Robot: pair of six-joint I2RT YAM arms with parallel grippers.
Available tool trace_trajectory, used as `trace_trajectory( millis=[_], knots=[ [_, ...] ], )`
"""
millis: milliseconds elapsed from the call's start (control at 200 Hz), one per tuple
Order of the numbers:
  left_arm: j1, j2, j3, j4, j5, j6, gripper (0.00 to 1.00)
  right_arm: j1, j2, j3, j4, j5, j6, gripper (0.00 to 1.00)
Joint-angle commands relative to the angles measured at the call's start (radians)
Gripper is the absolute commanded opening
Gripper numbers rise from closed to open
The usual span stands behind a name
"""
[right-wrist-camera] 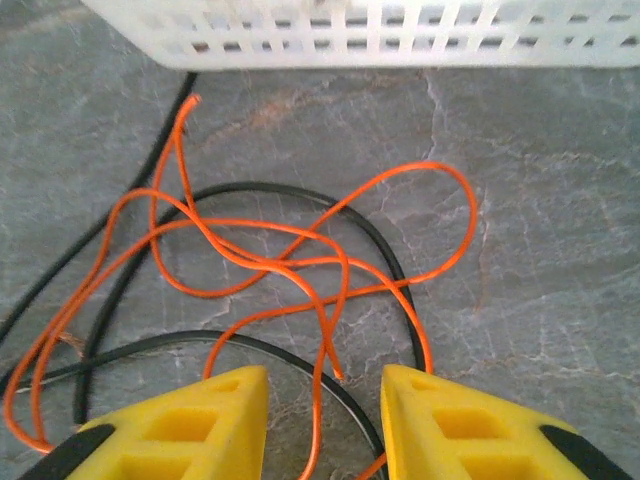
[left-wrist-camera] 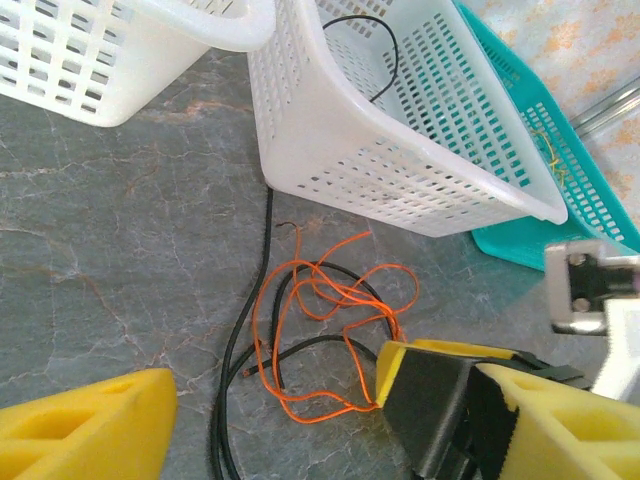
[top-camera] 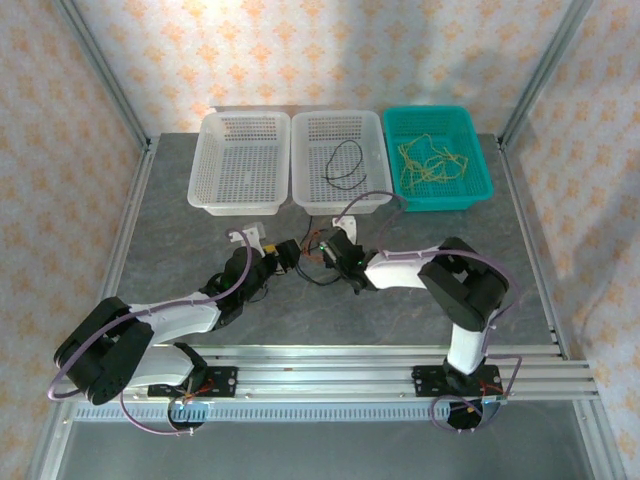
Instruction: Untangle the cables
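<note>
Two tangled wires, a thin orange-red cable (right-wrist-camera: 300,262) and a thin black cable (right-wrist-camera: 260,186), lie on the grey marbled tabletop (top-camera: 180,250) by a white slotted plastic basket (right-wrist-camera: 300,58). My right gripper (right-wrist-camera: 325,375) straddles an orange strand, jaws parted (no pinch); left gripper (left-wrist-camera: 290,380) gapes empty. Overhead adds yellow wires (top-camera: 430,160) in a teal basket (top-camera: 440,200), floral walls (top-camera: 330,50).

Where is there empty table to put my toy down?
Bare table lies in front of the left white basket, left of the arms, and in front of the teal basket, right of the arms. Crowded: before the middle basket, orange cable and black cable loop between the left gripper and right gripper.
</note>
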Motion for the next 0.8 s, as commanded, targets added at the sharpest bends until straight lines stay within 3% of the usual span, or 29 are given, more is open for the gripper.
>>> trace_trajectory(
  millis=[0, 155, 350, 451, 536, 656, 796],
  knots=[
    [0.015, 0.011, 0.005, 0.038, 0.007, 0.006, 0.77, 0.008, 0.029, 0.039, 0.004, 0.028, -0.001, 0.33],
    [0.017, 0.005, 0.004, 0.03, 0.004, 0.009, 0.77, 0.007, 0.058, 0.062, 0.001, 0.026, 0.002, 0.26],
    [0.028, -0.013, 0.003, 0.011, -0.002, 0.015, 0.77, 0.008, 0.019, 0.056, -0.005, 0.045, -0.003, 0.1],
    [0.085, -0.011, 0.001, 0.05, 0.099, -0.01, 0.77, 0.008, -0.032, 0.039, -0.008, 0.057, -0.019, 0.0],
    [0.14, -0.009, 0.011, 0.078, 0.191, -0.018, 0.77, 0.008, -0.084, 0.022, -0.016, 0.06, -0.054, 0.0],
    [0.162, -0.019, 0.076, -0.004, 0.232, 0.047, 0.78, 0.006, -0.184, -0.001, -0.04, 0.075, -0.126, 0.0],
    [0.188, -0.009, 0.159, -0.075, 0.337, 0.121, 0.79, -0.008, -0.311, -0.023, -0.086, -0.014, -0.23, 0.0]
  ],
)
